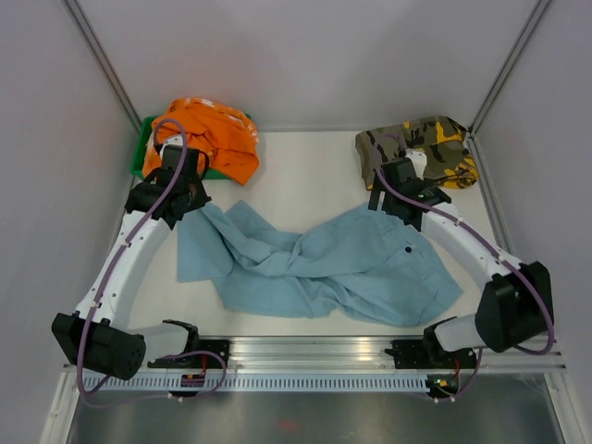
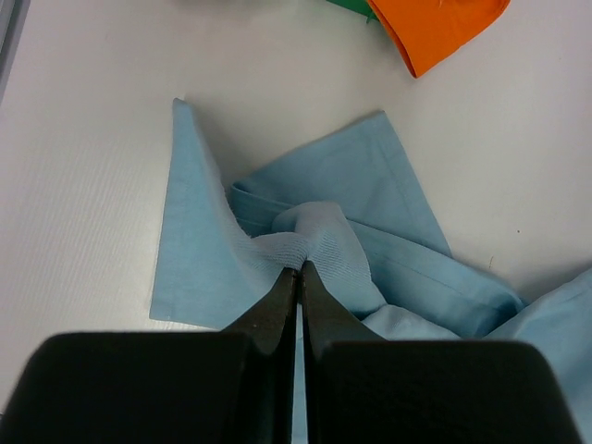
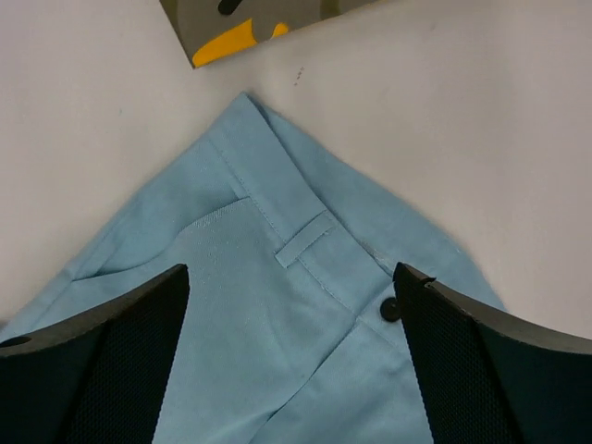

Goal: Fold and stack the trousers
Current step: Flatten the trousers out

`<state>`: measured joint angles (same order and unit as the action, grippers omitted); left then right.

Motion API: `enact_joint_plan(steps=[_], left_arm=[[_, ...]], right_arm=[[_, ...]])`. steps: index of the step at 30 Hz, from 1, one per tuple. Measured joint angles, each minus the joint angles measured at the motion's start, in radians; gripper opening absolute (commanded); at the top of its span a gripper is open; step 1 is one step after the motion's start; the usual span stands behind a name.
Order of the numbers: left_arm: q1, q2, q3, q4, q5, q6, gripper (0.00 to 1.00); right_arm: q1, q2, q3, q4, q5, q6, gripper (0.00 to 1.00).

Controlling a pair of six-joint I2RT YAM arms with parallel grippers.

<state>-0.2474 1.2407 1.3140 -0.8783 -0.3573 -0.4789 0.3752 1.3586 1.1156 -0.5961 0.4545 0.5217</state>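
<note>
The light blue trousers [image 1: 314,264] lie crumpled across the middle of the table, waist at the right, legs bunched at the left. My left gripper [image 1: 190,201] is shut on a pinched fold of a trouser leg [image 2: 305,245] near the leg hems. My right gripper [image 1: 396,205] is open above the waistband [image 3: 296,236], its fingers [image 3: 111,361] on either side of the belt loop, the dark waist button [image 3: 391,310] beside the right finger.
An orange garment [image 1: 208,139] lies on a green tray [image 1: 141,157] at the back left. A camouflage garment [image 1: 421,148] lies at the back right, its corner in the right wrist view [image 3: 231,28]. Grey walls enclose the table.
</note>
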Motion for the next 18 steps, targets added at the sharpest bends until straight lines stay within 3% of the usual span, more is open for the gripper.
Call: enact_joint_plan(steps=[9, 18], left_arm=[[0.004, -0.016, -0.038, 0.026, 0.023, 0.004, 0.02], [0.006, -0.018, -0.077, 0.035, 0.022, 0.005, 0.02]], right_arm=[[-0.076, 0.259, -0.045, 0.293, -0.179, -0.265, 0.93], [-0.124, 0.447, -0.003, 0.378, -0.334, -0.349, 0.86]])
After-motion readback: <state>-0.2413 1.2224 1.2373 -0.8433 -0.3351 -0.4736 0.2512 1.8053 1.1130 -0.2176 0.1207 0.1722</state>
